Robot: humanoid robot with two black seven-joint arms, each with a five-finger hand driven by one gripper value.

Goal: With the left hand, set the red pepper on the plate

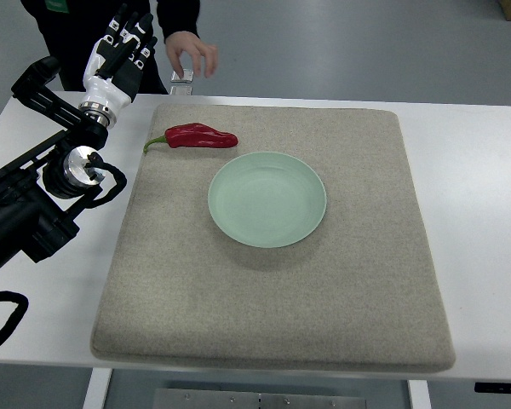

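From my remote seat I see the white tabletop (477,213) filling the frame, and on it a large grey felt mat (264,307) that covers most of the centre. Just above mid-frame on the mat sits a pale green plate (267,198), shallow and bare. The left arm reaches in from the left edge toward the upper left, and my left hand (119,53) hangs raised near the top left corner, fingers loosely extended and holding nothing, well apart from the work. At the top edge a person's hand (191,53) rests near a small clear object (181,83) at the far side of the tabletop; the right hand is out of the picture. The red pepper (198,136) lies on the mat in the upper left, just beside the plate's upper-left rim but not touching it, stem pointing left. My worries from here: the person's hand is close to my reach path, so a wide swing could meet it; and the pepper lies flat and low, so fingers closing too high may only roll it or push it against the plate. It looks glossy, deep red, long and slightly wrinkled, tapering to the right, with a thin curved green stem.
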